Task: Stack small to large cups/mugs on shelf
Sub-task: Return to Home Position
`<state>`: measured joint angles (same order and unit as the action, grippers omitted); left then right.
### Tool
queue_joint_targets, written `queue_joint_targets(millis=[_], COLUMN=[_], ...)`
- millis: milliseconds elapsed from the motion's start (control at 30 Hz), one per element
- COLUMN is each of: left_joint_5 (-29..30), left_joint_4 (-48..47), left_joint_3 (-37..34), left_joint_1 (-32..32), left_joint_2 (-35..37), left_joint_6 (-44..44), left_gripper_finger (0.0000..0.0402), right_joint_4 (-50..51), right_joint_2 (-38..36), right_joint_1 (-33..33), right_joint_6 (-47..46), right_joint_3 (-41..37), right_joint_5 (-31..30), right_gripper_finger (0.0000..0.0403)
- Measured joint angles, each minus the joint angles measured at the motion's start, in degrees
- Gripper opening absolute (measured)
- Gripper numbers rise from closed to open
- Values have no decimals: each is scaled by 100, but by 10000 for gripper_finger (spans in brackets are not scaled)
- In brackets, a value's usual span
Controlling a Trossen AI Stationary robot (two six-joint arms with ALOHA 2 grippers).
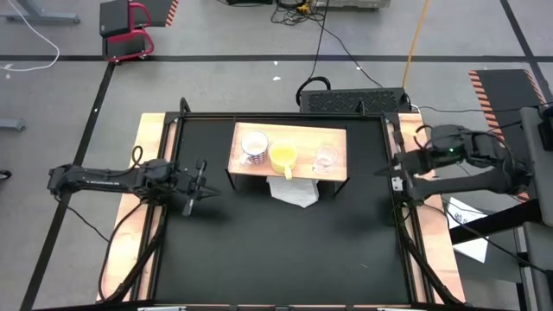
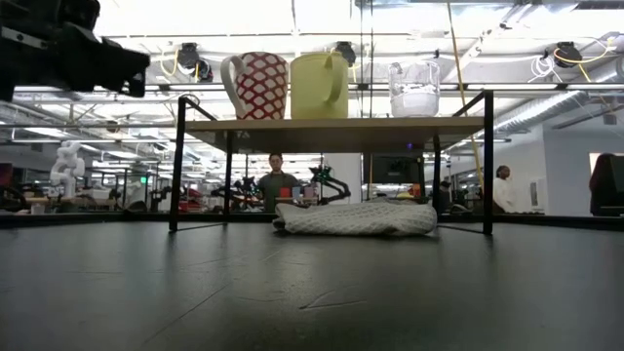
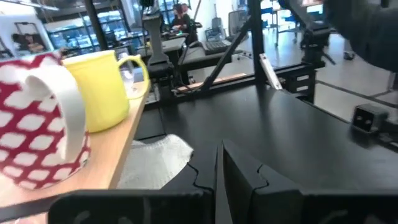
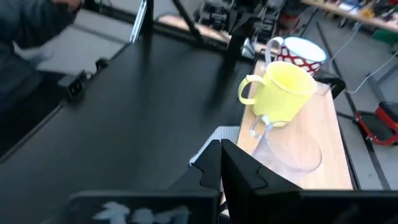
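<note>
While both arms hang at the table's side edges, the shelf (image 1: 298, 136) sits in the far middle of the black table (image 1: 285, 250), with its long axis running left to right.

Left gripper (image 1: 207, 188) is over the table's left edge, well apart from the shelf and pointing right toward it. Its fingers (image 3: 233, 177) are pressed together, with nothing between them and touching nothing.

On the shelf top, three vessels stand upright in one row along the long axis, mouths up.
- Leftmost: red-and-white mug (image 1: 253, 149), handle toward the shelf's left end.
- Middle: yellow mug (image 1: 282, 156), just beside it, handle pointing to the shelf's front edge.
- Rightmost: clear glass cup (image 1: 326, 157), a small gap from the yellow mug. Its handle is not readable from above; the right wrist view shows it turned toward the front edge.

White cloth (image 1: 295, 192) lies crumpled on the table under the shelf, poking out past the front edge.

Right gripper (image 1: 384, 171) is over the table's right edge, pointing left at the shelf and well apart from it. Its fingers (image 4: 239, 174) are closed tight and empty.
</note>
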<state>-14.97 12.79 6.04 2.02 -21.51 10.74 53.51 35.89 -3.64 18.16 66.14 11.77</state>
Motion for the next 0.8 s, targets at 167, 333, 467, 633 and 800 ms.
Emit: queue_joint_targets(millis=[167, 333, 467, 633, 800], left_joint_5=[21, 627, 993, 1207, 1502], left_joint_4=[-273, -569, -951, -1215, -1298], left_joint_3=[70, 79, 79, 79, 80], left_joint_1=[-357, -636, -897, -1284, -1569], left_joint_2=[395, 785, 1078, 1360, 1444], left_joint_6=[204, 210, 100, 181, 409], left_gripper_finger=[26, 26, 24, 4, 4], right_joint_4=[-349, -664, -816, -1149, -1259], right_joint_2=[-864, -1428, -1792, -2275, -2688], right_joint_1=[0, 0, 0, 0, 0], right_joint_6=[-376, -626, -679, -903, -973], right_joint_3=[-990, -1676, -2100, -2457, -2647], right_joint_5=[-5, -4, 19, 28, 29], right_gripper_finger=[0, 0, 0, 0, 0])
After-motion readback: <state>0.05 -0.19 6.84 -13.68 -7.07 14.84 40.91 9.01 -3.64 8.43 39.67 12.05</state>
